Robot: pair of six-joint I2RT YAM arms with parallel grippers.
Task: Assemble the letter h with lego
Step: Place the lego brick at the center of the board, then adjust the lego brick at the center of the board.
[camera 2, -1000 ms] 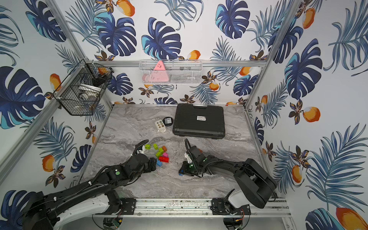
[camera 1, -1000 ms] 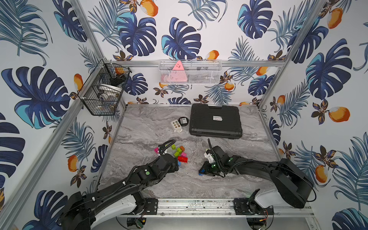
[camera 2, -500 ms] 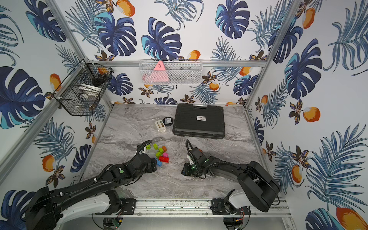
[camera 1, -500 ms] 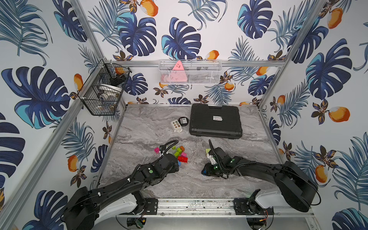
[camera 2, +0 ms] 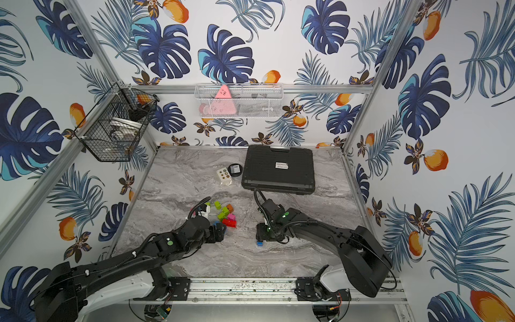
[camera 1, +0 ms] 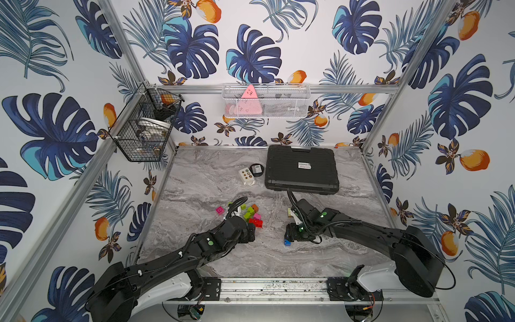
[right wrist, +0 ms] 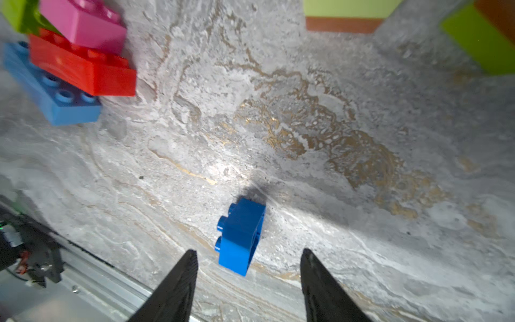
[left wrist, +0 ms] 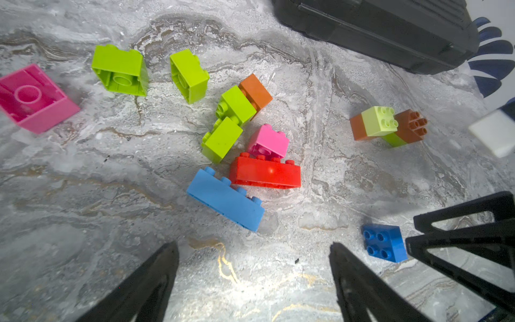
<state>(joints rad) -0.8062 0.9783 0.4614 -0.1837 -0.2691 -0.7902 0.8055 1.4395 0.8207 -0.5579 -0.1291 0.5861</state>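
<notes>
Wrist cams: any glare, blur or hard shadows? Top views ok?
Left wrist view: small glare spot on the long red studded brick; the magenta brick at the frame edge is soft. Right wrist view: soft overall; the small dark blue brick throws a dark shadow on the grey marble table. Both top views: evenly lit and sharp.

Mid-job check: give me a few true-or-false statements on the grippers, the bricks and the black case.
The right gripper is shut on the small blue brick. False: its jaws stand open and the brick lies free between them.
The left gripper is open and empty. True.
A pink brick lies against the long red brick. True.
The black case stands open. False: its lid is closed.
No bricks are joined yet. False: orange and lime bricks are stuck together.
</notes>
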